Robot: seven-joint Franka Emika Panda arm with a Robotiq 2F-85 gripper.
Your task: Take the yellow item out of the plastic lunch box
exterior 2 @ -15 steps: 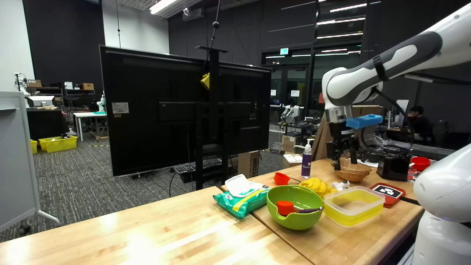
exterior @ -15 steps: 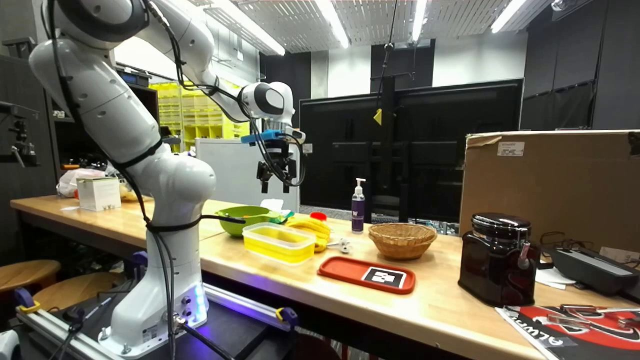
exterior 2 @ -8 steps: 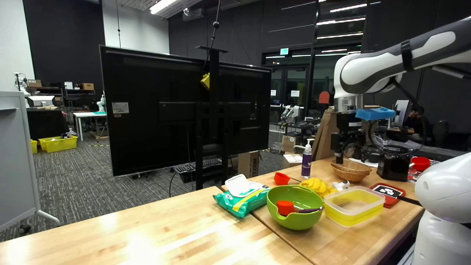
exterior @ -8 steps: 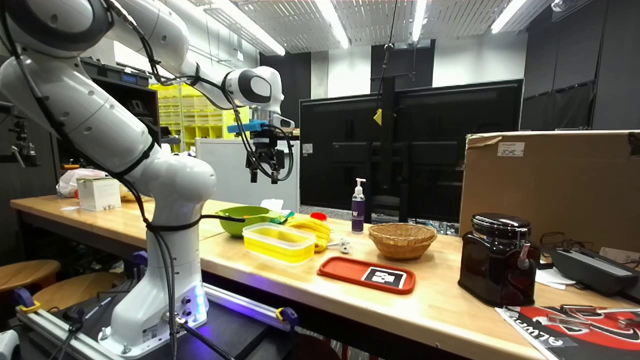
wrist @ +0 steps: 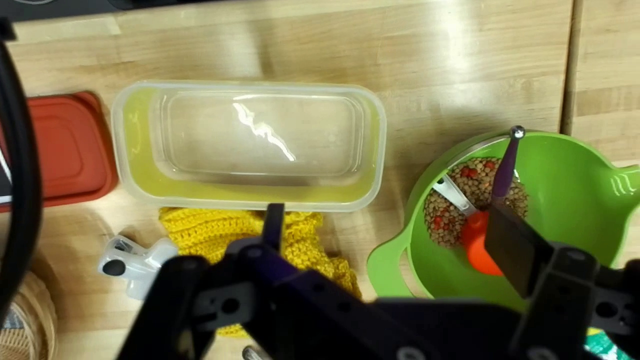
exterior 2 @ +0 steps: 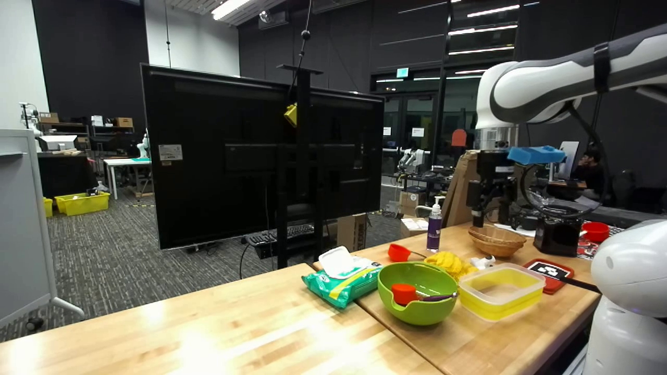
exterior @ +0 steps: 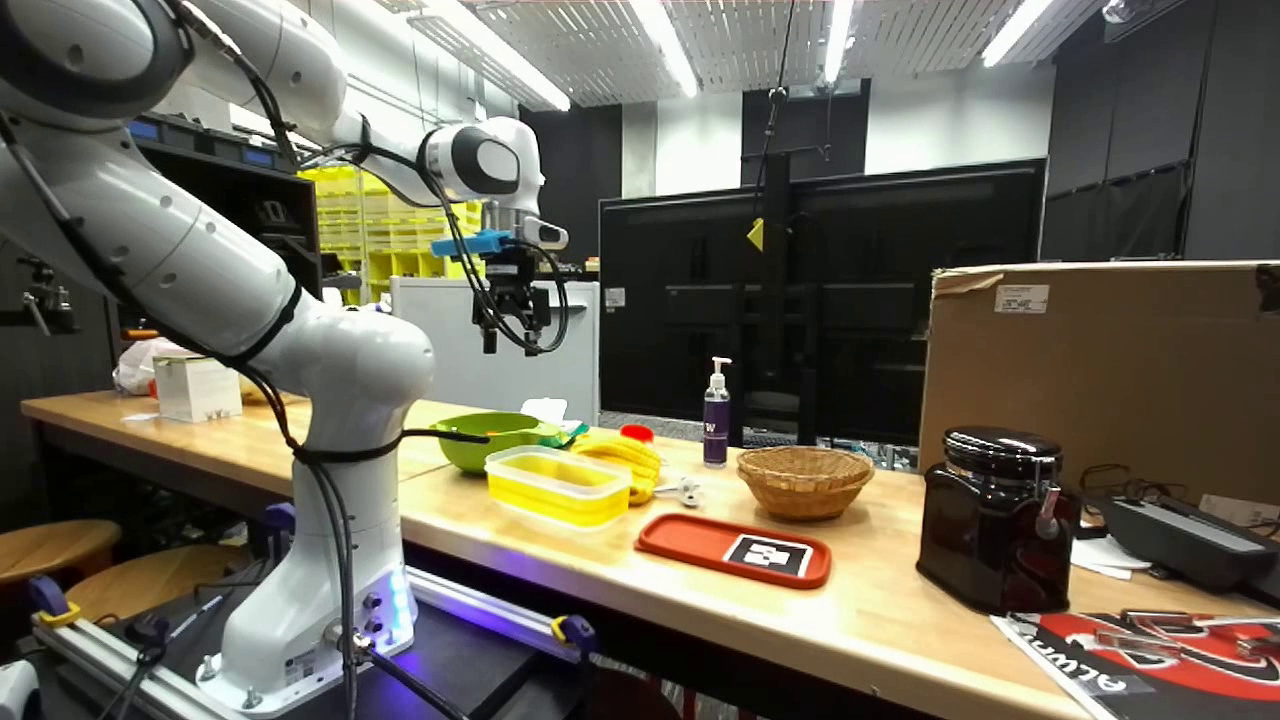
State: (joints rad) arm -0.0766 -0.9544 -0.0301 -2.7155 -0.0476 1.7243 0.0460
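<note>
The plastic lunch box [wrist: 245, 192], pale yellow-green with a translucent rim, stands uncovered on the table, and I see nothing inside it. It shows in both exterior views [exterior: 555, 495] [exterior 2: 503, 307]. The yellow item, a crumpled knitted cloth [wrist: 200, 230], lies on the table right beside the box's long side, outside it. It also shows in both exterior views [exterior: 620, 455] [exterior 2: 449, 263]. My gripper [wrist: 395, 232] is open with nothing between its fingers. It hangs well above the table, pointing down, in both exterior views [exterior: 511, 345] [exterior 2: 490, 213]. In the wrist view its fingers hide part of the cloth.
A green bowl [wrist: 565, 200] with lentils and a red scoop stands beside the box. A red tray [exterior: 690, 545], a wicker basket [exterior: 805, 490], a pump bottle [exterior: 716, 430], a wipes pack [exterior 2: 338, 291], a white object [wrist: 135, 265] and a dark jar [exterior: 995, 540] stand around.
My open gripper has risen and drawn back toward the robot's base, moving left and up in an exterior view. The box and the yellow cloth have not moved.
</note>
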